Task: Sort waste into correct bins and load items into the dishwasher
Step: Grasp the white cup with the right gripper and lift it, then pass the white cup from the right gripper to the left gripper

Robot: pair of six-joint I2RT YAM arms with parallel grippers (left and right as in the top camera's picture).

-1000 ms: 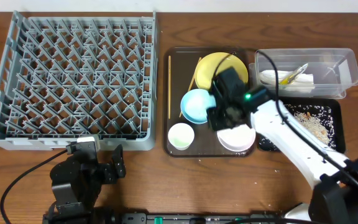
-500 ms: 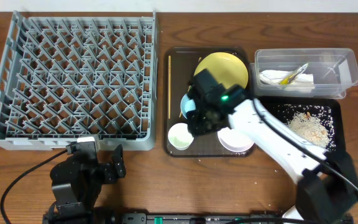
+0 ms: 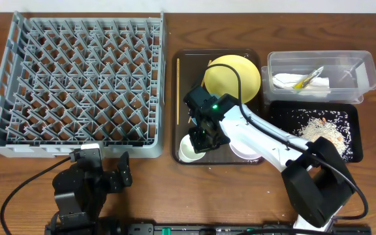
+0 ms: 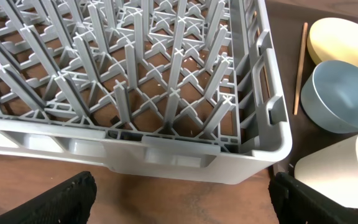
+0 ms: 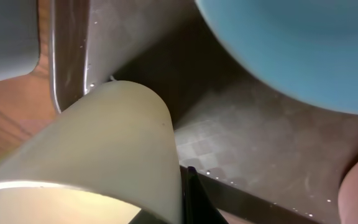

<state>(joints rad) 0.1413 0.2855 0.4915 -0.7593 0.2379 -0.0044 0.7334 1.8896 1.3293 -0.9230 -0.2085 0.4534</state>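
Note:
My right gripper is down at the front left of the brown serving tray, shut on the rim of the small white cup. In the right wrist view the cup wall fills the lower left, with one dark finger pressed against it; the other finger is hidden. The light blue bowl lies just behind the cup. The yellow plate, white bowl and chopsticks are also on this tray. The grey dish rack is at the left. My left gripper is open over bare table in front of the rack.
At the right, a clear tub holds the white napkin and the green-and-yellow sachet. In front of it the black tray holds rice scraps. The rack's front wall is close ahead of the left gripper.
The right arm has swung left from above the white and blue bowls down to the cup. Its jaws have closed on the cup's rim. The left arm has not moved.

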